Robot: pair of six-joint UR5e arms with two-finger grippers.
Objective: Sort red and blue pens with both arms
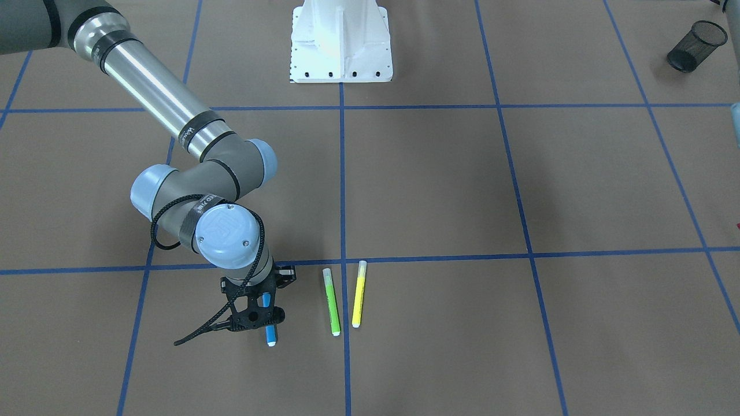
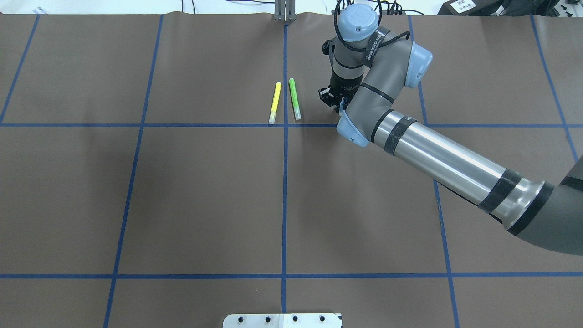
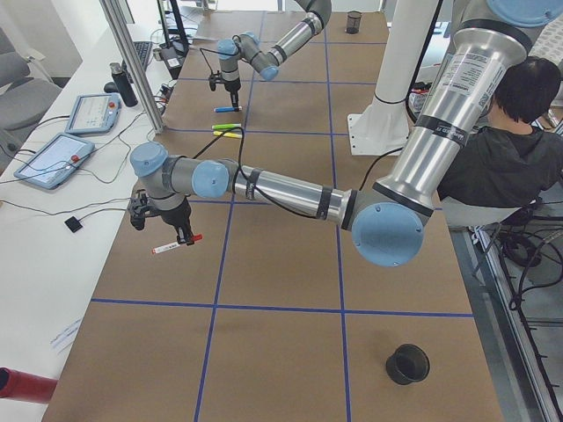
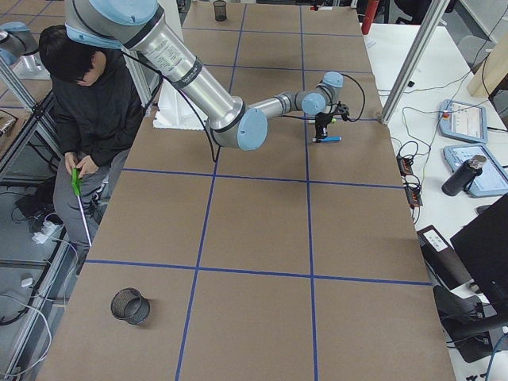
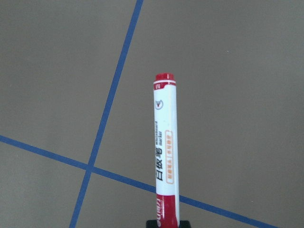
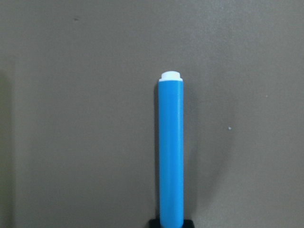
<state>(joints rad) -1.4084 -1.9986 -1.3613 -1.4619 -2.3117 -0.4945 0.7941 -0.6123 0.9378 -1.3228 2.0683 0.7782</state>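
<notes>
The red pen (image 5: 165,152), a white labelled barrel with a red cap and end, is clamped at its cap end by my left gripper (image 3: 182,236), which is shut on it over the table near the left end. In the exterior left view the red pen (image 3: 176,245) lies almost level under the fingers. The blue pen (image 1: 268,318), white end outward, sits in my right gripper (image 1: 263,312), shut on it close to the table surface. The right wrist view shows the blue pen (image 6: 171,152) pointing away. Whether the blue pen touches the table I cannot tell.
A green marker (image 1: 332,303) and a yellow marker (image 1: 358,293) lie side by side just beside the right gripper. The white pedestal (image 1: 341,40) stands at the robot's side. Black mesh cups (image 1: 696,45) (image 4: 130,305) sit near the table's ends. A person (image 4: 87,95) sits beside the table.
</notes>
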